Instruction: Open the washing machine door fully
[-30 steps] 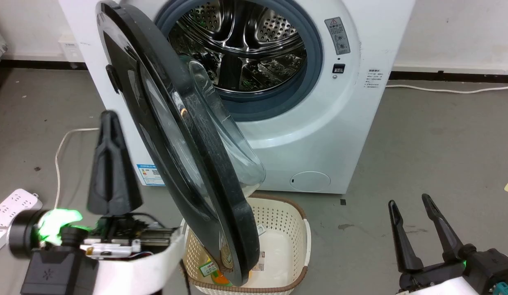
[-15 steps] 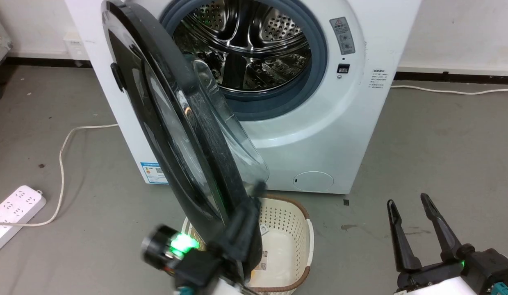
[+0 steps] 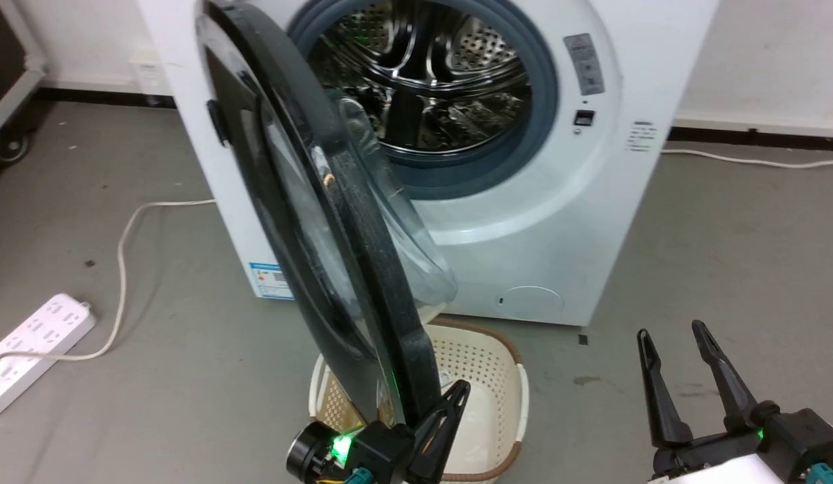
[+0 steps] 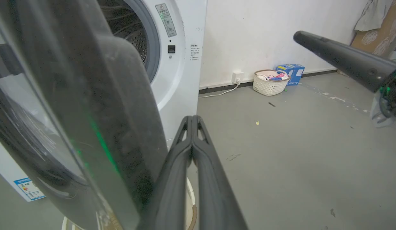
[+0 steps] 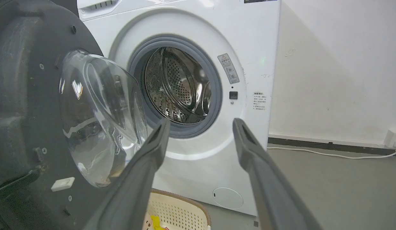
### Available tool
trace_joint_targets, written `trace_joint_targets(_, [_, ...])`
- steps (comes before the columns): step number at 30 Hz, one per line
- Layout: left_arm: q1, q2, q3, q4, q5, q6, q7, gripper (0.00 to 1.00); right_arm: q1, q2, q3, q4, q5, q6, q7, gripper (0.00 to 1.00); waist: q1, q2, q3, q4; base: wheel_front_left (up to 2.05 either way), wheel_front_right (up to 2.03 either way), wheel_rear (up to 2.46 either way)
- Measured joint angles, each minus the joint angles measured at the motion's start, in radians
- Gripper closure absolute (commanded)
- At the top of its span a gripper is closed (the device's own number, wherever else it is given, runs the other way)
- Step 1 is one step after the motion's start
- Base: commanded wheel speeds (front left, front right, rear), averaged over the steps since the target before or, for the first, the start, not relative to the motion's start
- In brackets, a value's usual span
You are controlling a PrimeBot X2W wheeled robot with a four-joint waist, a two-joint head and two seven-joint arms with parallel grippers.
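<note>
Grey concrete floor (image 3: 154, 376) is recorded before a white wall (image 3: 759, 60). At 8 o'clock in the head view a power strip (image 3: 33, 349) is noted, its cable (image 3: 120, 269) run towards the machine and lying well apart from the work. The machine (image 3: 544, 249) is found at 12 o'clock, its drum (image 3: 443, 87) exposed. The door (image 3: 302, 222) is hinged at the machine's left and is seen nearly edge-on, sweeping from 11 o'clock down to 6 o'clock, with its glass bowl (image 3: 416, 255) turned towards the drum. It is judged about half open, so the task is not yet complete. A basket (image 3: 487, 359) is placed on the floor at 6 o'clock, below the opening, and the door's lower edge hangs over it. The left gripper (image 3: 462, 391) is found at 6 o'clock, just beside the door's free edge on the side facing the machine. Its fingers (image 4: 212, 182) are pressed together with nothing between them. This is judged a pushing posture, the paired fingers serving as one stiff blade to swing the door out towards 9 o'clock. Contact with the door cannot be confirmed. The right gripper (image 3: 670, 329) is positioned at 4 o'clock, well apart from door and machine, its fingers spread wide and empty. It is evidently parked clear of the door's arc.
</note>
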Motion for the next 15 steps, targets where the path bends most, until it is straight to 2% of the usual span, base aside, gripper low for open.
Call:
trace_joint_targets(9, [-0.008, -0.003, -0.021, 0.029, -0.008, 0.005, -0.021, 1.0, 0.004, 0.006, -0.014, 0.003, 0.009, 0.0, 0.0, 0.0, 0.0, 0.0, -0.006, 0.109, 0.0, 0.0, 0.0])
trace_joint_targets(15, [-0.007, 0.021, -0.011, 0.011, -0.011, 0.017, -0.011, 1.0, 0.004, 0.011, -0.02, 0.008, 0.017, 0.0, 0.0, 0.0, -0.0001, 0.0, -0.02, 0.207, 0.0, 0.0, 0.0])
